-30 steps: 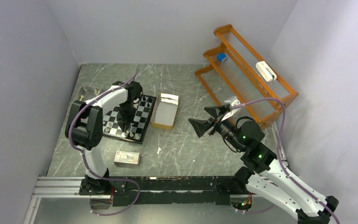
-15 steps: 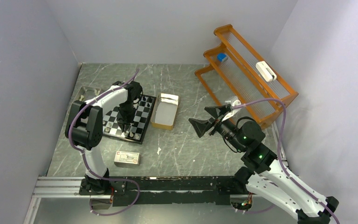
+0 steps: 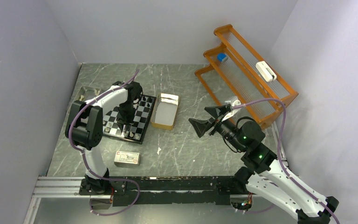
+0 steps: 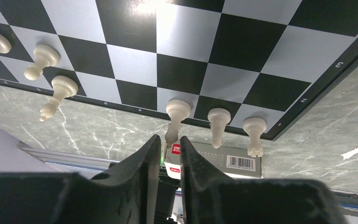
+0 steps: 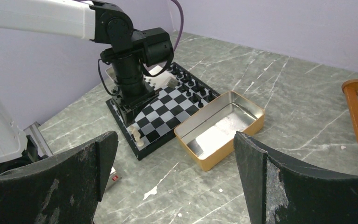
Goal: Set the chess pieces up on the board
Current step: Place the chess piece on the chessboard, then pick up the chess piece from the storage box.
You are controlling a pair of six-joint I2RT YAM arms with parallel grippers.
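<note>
Far left: left arm reaches out over the board and points straight down at its near edge

The board, black-and-white checks with a black rim, lies flat on the grey marbled table, left of centre

Left gripper: fingers only a narrow slot apart, straddling the head of a white piece that stands upright on the near row. A sliver of gap shows beside the head on one side; pinched or free, cannot tell

Two more white pieces stand upright in the same row just beside it, toward the board's corner. Three further white pieces stand along the same near edge the other way, well apart from that group. Middle squares in the wrist view are bare

Black pieces are lined along the far edge, seen from the right wrist

White-and-red carton with a barcode lies flat on the table, nearer the arm bases than the board and apart from it

Tan tin: rectangular, open, shiny inside, just beside the board's right edge, not touching it

A few small white flecks lie on the table near the tin

Right of centre: right gripper hangs above the table, well apart from the board, aimed toward it. Its jaws are spread wide with nothing between them

Far right: orange wooden rack stands against the wall, with a small blue item and a white item on it
</note>
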